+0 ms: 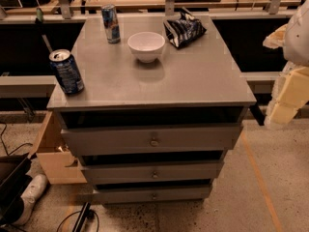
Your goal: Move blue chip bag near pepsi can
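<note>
The blue chip bag [184,29] lies crumpled at the far right of the grey cabinet top [193,81], dark navy with white lettering. The pepsi can [67,71] stands upright at the front left corner, stout and dark blue with a silver top. A white bowl [146,46] sits between them, just left of the bag. My gripper [286,98] hangs pale and cream-coloured at the right edge of the view, beyond the cabinet's right side, well away from the bag and holding nothing that I can see.
A slimmer silver-blue can with red marking [111,23] stands at the far left of the top. The cabinet has three drawers [153,141] below. Wooden benches and metal rails run behind it. A shoe [30,195] and cables lie on the floor at the left.
</note>
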Action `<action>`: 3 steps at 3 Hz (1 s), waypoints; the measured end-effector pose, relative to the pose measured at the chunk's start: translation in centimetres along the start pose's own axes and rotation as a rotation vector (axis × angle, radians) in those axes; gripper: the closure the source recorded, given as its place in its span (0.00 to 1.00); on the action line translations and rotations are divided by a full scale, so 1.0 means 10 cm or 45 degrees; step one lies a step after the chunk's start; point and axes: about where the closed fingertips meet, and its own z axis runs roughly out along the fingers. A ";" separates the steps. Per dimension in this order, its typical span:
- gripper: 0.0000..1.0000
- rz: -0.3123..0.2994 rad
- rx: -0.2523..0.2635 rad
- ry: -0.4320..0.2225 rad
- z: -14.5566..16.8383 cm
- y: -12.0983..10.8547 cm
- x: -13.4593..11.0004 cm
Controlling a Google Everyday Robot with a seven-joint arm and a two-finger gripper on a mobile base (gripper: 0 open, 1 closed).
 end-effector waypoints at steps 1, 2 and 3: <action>0.00 0.000 0.000 0.000 0.00 0.00 0.00; 0.00 0.113 0.162 0.017 0.01 -0.51 0.08; 0.00 0.188 0.380 0.018 -0.04 -1.05 0.19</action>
